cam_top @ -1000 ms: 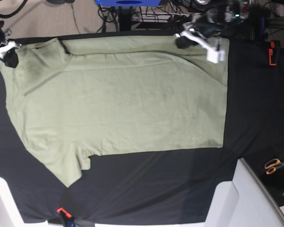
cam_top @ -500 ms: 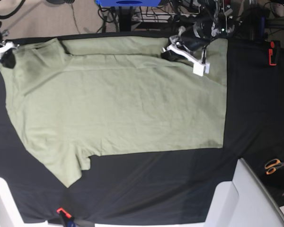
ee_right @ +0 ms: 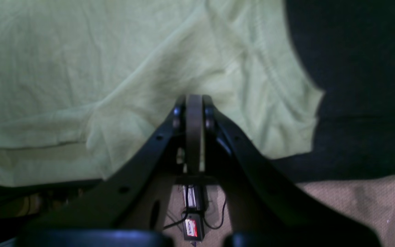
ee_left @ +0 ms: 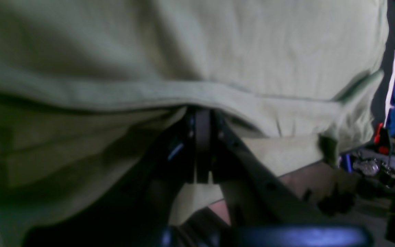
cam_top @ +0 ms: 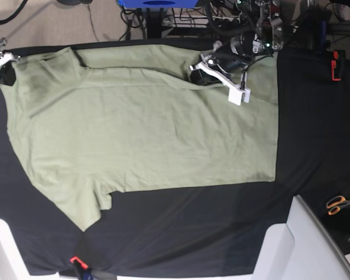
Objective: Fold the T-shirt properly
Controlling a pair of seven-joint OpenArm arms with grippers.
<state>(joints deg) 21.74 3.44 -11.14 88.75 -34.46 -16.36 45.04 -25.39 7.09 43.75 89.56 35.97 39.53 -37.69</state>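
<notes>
Now the left end effector pinches the T-shirt (cam_top: pixel 146 128); table cloth (cam_top: pixel 221 233) beneath.

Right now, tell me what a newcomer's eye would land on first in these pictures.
The pale green T-shirt spread flat over the black table cloth fills most of the base view. Next comes the left tool, shut on a fold of the shirt's far edge, with the right tool shut at the shirt's far left corner. Orange-handled scissors lie at the right edge.
</notes>
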